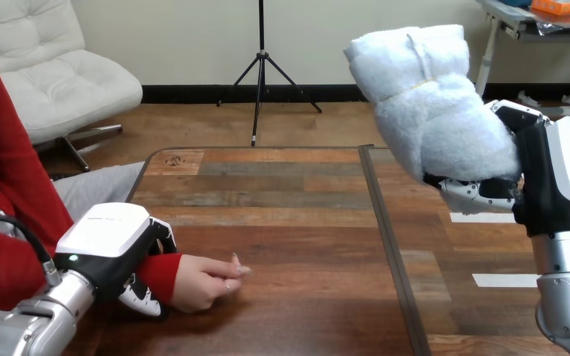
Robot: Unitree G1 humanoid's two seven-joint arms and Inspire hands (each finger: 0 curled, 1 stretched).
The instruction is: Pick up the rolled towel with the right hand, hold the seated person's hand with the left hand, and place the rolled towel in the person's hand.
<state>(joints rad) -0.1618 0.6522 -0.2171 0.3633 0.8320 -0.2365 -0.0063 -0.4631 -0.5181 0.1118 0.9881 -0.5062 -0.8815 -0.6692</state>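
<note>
One fluffy white rolled terry towel (434,104) is held up at the right, clear of the planked wooden table (297,200), with the right hand (557,178) curling its fingers beneath it. The left hand (111,248) clasps the person's red-sleeved wrist (159,274) near the table's left edge. The person's hand (204,280) rests loosely curled on the boards, and open tabletop lies between the two hands.

The left hand (107,241), at eight o'clock in the view, is black with a smooth, rounded white shell (104,226) on its back. A small green light (70,258) sits at the shell's seven o'clock corner. Its fingers (139,295) are black with white panels. The right hand (557,174), at three o'clock, looks the same, with its green light at five o'clock. The left forearm (41,319) and right forearm (564,285) are silver metal tubes.
</note>
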